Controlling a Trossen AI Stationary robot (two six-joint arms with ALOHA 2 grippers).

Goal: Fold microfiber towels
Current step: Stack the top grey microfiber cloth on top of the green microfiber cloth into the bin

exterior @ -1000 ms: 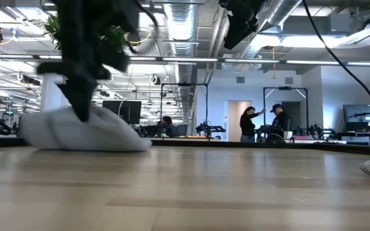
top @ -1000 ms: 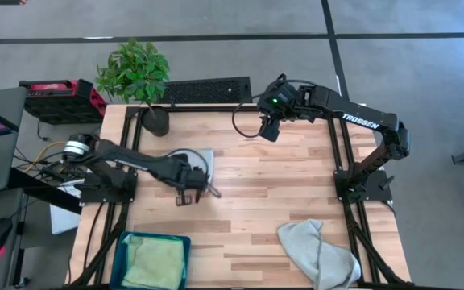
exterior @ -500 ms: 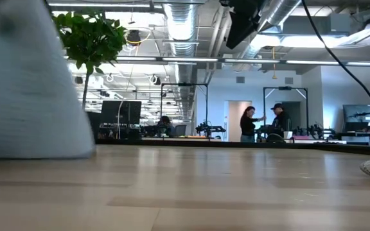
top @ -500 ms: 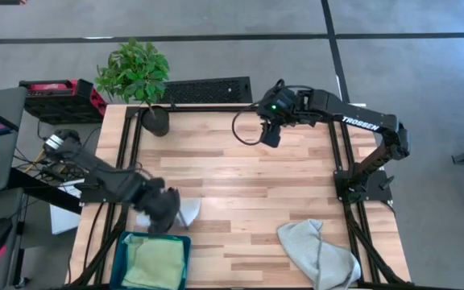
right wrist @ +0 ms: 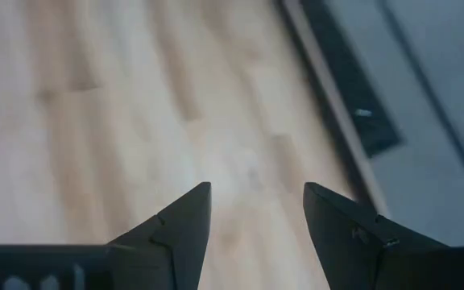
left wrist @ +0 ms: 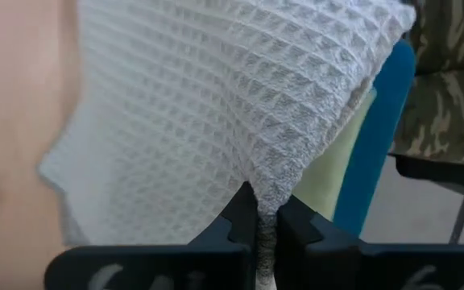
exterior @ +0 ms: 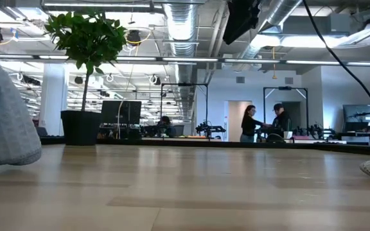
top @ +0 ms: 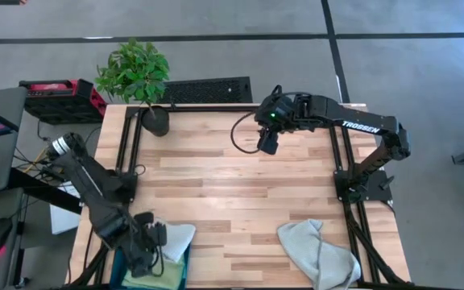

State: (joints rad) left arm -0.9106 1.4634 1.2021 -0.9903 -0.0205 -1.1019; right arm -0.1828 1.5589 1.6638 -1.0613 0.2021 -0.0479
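Note:
My left gripper (top: 150, 246) is at the table's near left corner, shut on a pale grey waffle-weave microfiber towel (top: 176, 239), which spreads over the right rim of the teal bin (top: 121, 256). A light green towel (top: 145, 279) lies in the bin. Another pale grey towel (top: 316, 250) lies crumpled on the table at the near right. My right gripper (top: 265, 143) hangs open above the far middle of the table, nothing between its fingers (right wrist: 185, 217). My left gripper pinches a bunched fold of the grey towel (left wrist: 274, 192) between its two fingers, coming steeply from above. The cloth fans out slack below the fingers. Its lower edge (exterior: 5, 160) is down at the table top beside the bin.
A potted plant (top: 139, 80) stands at the table's far left corner. A black frame (top: 341, 161) runs along the table's sides. Bare wood lies between the two arms. People stand far off in the room behind (exterior: 262, 122).
My left gripper has swung from the table's left middle toward the near left corner and risen a little, turning as it went. It stays shut, and the grey towel has come off its spot on the table to the bin's edge.

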